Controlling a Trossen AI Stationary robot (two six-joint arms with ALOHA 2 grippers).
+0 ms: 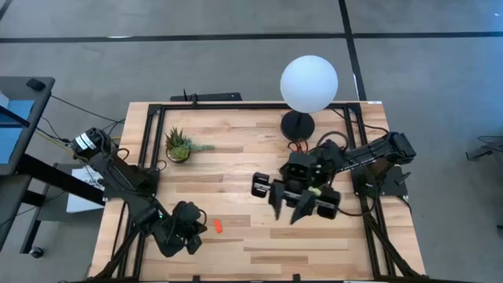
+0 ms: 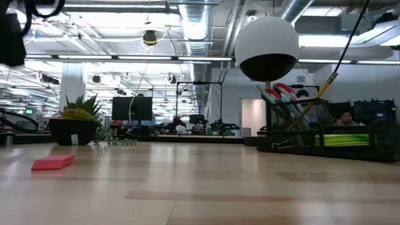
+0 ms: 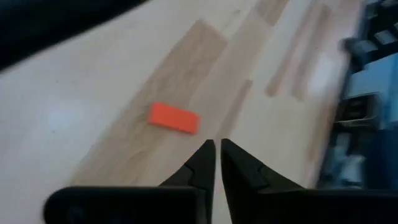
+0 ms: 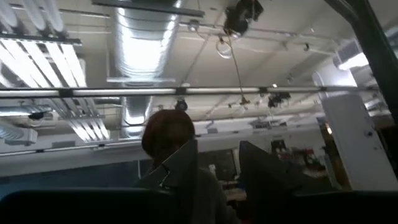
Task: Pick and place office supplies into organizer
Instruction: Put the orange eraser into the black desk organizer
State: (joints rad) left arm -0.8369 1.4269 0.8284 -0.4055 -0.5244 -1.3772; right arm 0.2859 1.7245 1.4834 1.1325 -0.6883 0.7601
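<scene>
A small red-orange piece lies flat on the wooden table near the front left. My left gripper hangs just beside it, toward the table's left, slanting down. Its fingers are shut but for a thin slit and hold nothing. The black organizer stands right of centre with red-handled scissors, a pencil and a lime-green pad in it. My right gripper is raised over it, tipped upward and open, with nothing between its fingers.
A white globe lamp on a round black base stands at the far side. A small potted plant sits far left. A black frame runs round the table's edges. A person shows in the room beyond.
</scene>
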